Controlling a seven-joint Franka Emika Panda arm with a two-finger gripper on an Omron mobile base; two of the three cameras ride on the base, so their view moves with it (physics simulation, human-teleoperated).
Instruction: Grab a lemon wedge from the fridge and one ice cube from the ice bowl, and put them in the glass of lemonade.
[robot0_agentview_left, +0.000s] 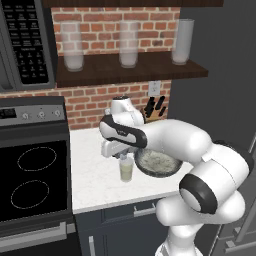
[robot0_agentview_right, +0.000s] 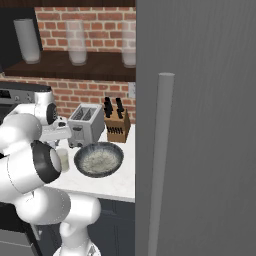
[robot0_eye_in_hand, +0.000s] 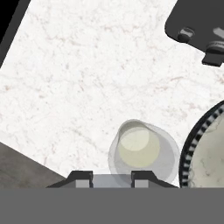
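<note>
The glass of lemonade (robot0_agentview_left: 126, 171) stands on the white counter, just left of the ice bowl (robot0_agentview_left: 158, 163). My gripper (robot0_agentview_left: 122, 156) hangs directly above the glass, pointing down. In the hand view the glass (robot0_eye_in_hand: 141, 151) lies just beyond the gripper (robot0_eye_in_hand: 112, 179), whose tips are shut on a small pale grey block that looks like an ice cube (robot0_eye_in_hand: 112, 181). The ice bowl's rim (robot0_eye_in_hand: 192, 144) curves in at the right. From the right base view, the glass (robot0_agentview_right: 63, 159) is partly behind my arm, beside the ice bowl (robot0_agentview_right: 99, 159). The fridge (robot0_agentview_right: 210, 100) is closed. The lemon wedge is out of view.
A silver toaster (robot0_agentview_right: 86, 124) and a knife block (robot0_agentview_right: 116, 126) stand behind the bowl against the brick wall. The black stove (robot0_agentview_left: 35, 180) borders the counter's left edge, with a microwave (robot0_agentview_left: 25, 45) above. Frosted jars (robot0_agentview_left: 129, 45) sit on the wooden shelf. The fridge handle (robot0_agentview_right: 161, 150) runs vertically.
</note>
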